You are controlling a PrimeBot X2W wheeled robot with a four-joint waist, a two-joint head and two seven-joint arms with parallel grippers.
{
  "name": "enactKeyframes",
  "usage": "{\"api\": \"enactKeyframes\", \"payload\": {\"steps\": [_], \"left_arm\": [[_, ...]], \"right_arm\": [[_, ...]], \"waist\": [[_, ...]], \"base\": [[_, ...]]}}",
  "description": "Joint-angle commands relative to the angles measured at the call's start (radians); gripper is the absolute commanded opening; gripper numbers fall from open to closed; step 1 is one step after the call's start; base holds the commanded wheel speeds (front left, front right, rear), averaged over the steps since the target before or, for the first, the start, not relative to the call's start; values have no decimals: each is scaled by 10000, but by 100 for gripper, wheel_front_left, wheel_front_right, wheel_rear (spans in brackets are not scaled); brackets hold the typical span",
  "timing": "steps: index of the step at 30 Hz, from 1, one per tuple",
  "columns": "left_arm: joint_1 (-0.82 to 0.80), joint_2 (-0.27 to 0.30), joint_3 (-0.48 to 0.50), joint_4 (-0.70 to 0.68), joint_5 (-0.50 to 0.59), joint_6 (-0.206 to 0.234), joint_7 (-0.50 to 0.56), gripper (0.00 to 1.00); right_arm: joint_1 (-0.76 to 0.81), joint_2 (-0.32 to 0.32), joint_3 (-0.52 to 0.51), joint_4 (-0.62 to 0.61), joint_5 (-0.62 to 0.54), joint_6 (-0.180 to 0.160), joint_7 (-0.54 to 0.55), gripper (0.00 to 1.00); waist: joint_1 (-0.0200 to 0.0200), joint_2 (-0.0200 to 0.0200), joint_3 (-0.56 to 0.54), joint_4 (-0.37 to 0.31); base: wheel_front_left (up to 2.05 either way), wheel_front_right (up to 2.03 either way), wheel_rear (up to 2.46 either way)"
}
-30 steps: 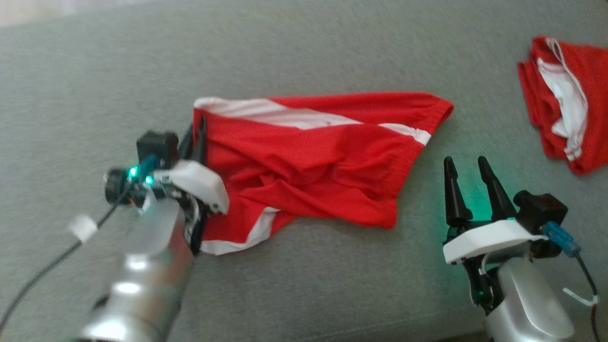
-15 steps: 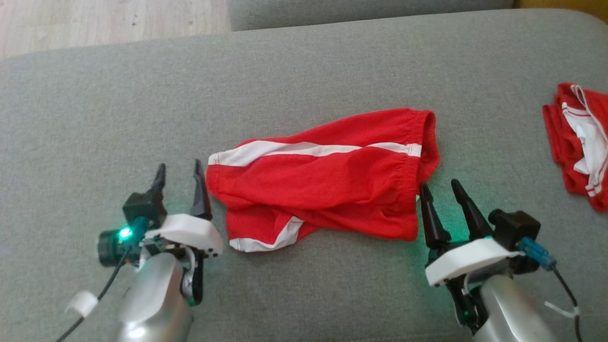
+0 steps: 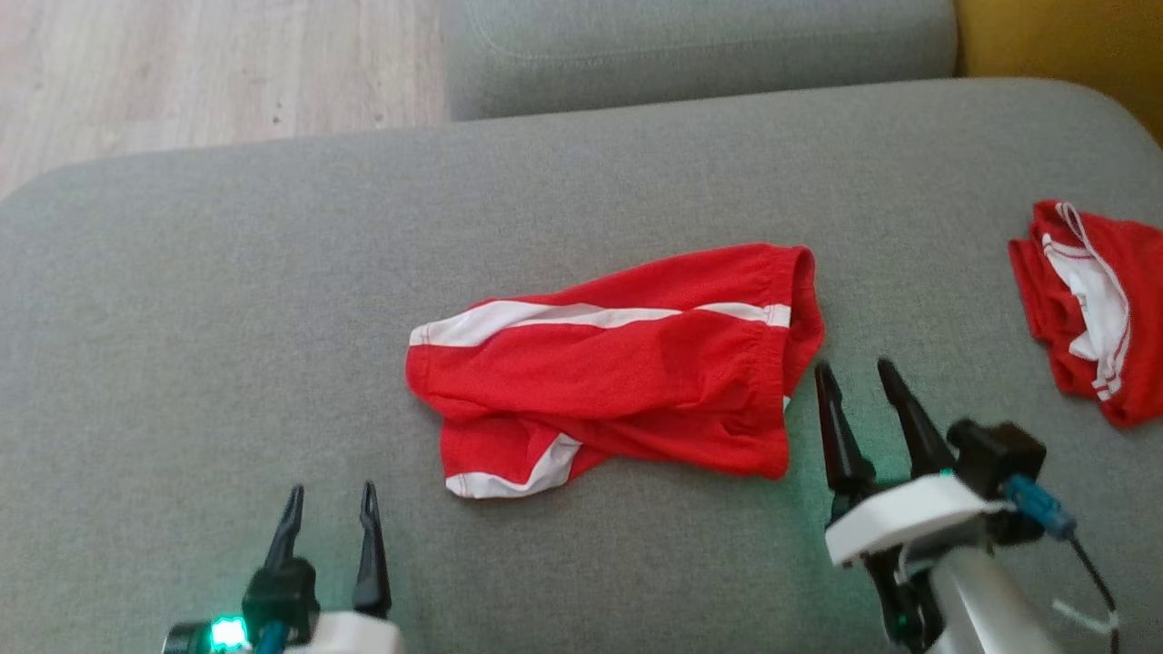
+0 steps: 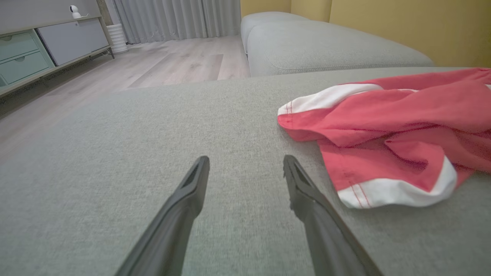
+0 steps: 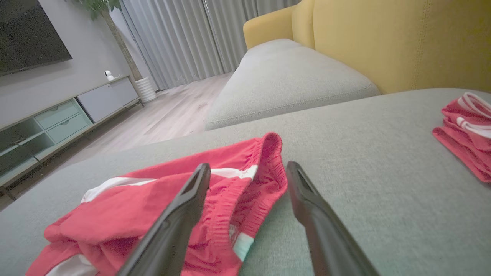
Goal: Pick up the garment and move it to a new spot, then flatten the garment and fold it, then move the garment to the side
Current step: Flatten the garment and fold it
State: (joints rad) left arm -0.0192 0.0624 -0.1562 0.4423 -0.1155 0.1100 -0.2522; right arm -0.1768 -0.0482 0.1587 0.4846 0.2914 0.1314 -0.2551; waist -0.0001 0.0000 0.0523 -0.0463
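Observation:
The garment [image 3: 609, 372] is a pair of red shorts with white stripes, lying folded over and rumpled in the middle of the grey sofa cushion [image 3: 227, 318]. It also fills the right of the left wrist view as the garment [image 4: 391, 126] and the lower left of the right wrist view as the garment [image 5: 161, 199]. My left gripper [image 3: 330, 500] stands open and empty at the bottom left, well clear of the cloth's hem. My right gripper [image 3: 854, 374] is open just right of the elastic waistband, holding nothing.
A second red and white garment [image 3: 1086, 309] lies bunched at the cushion's right edge. Another grey cushion [image 3: 690, 45] sits behind, with wooden floor [image 3: 182, 64] to the far left and a yellow sofa back [image 5: 383, 42] to the right.
My left gripper has let go of the shorts' left edge, opened and drawn back towards me. The shorts settled flat. The head camera has tilted up, shifting the whole picture.

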Motion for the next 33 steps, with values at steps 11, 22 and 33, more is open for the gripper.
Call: {"api": "enactKeyframes", "payload": {"steps": [11,22,33], "left_arm": [[-121,-33,408,-468,437,-399,-95,100],[-546,-110,-150,-304,468,-604,-95,100],[-719,-120,-520,-187,283,-595,-95,100]], "right_arm": [[-424,-20,142,202,278,-7,-67,100],[-2468,-20,134,2759,1180,-7,-67,100],[-3225,-20,362,3860,2786,-7,-67,100]], "waist": [[1,0,133,398],[1,0,800,975],[1,0,1007,1334]], "base": [[0,0,0],[0,0,0],[0,0,0]]}}
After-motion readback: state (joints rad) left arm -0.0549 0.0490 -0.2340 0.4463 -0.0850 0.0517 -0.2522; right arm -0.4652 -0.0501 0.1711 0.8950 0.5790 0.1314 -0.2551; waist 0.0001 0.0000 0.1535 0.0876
